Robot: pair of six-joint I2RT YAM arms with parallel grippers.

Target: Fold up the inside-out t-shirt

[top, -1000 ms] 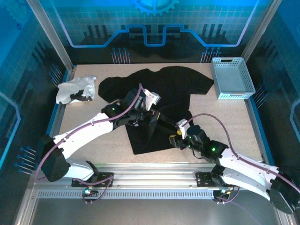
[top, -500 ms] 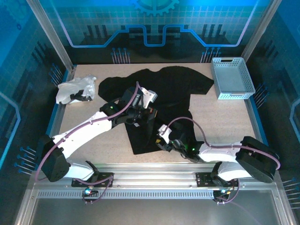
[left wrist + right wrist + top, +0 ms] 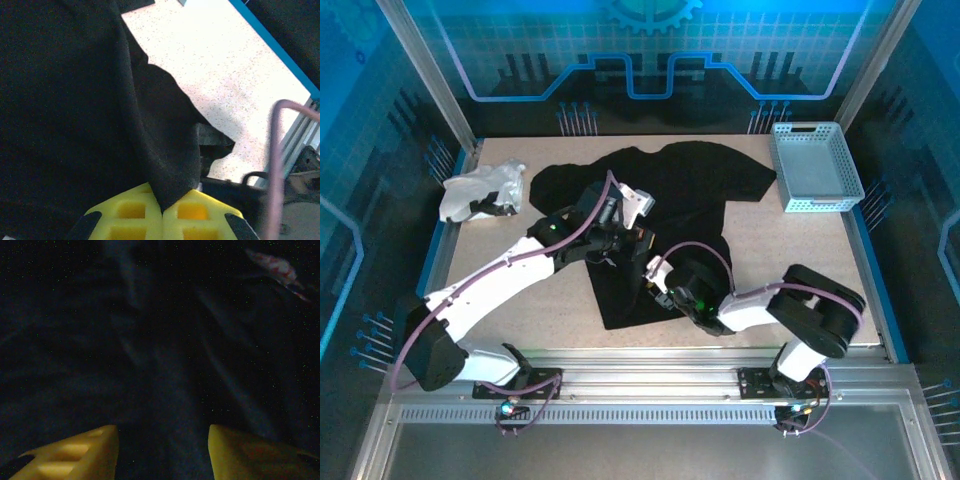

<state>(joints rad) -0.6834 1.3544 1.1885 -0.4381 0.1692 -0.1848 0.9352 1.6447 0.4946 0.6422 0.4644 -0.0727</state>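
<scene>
The black inside-out t-shirt (image 3: 705, 180) lies spread across the middle of the table, its body reaching toward the near edge. My left gripper (image 3: 623, 238) is over the shirt's middle and is shut on a raised fold. In the left wrist view the yellow fingertips (image 3: 192, 212) of the left gripper (image 3: 162, 215) pinch a peak of black cloth (image 3: 150, 150). My right gripper (image 3: 656, 286) is low over the shirt's lower part, just right of the left one. In the right wrist view this gripper (image 3: 163, 450) stands open, with dark fabric (image 3: 160, 340) spread close beneath it.
A crumpled whitish plastic bag lies at the far left. A pale blue mesh basket (image 3: 818, 205) stands at the far right corner. Bare tabletop (image 3: 800, 260) lies right of the shirt, and the metal frame rail (image 3: 650, 360) runs along the near edge.
The right arm has swung left, carrying its gripper from the shirt's right edge to over its lower part. The left gripper has shifted slightly back and left, still holding the fold.
</scene>
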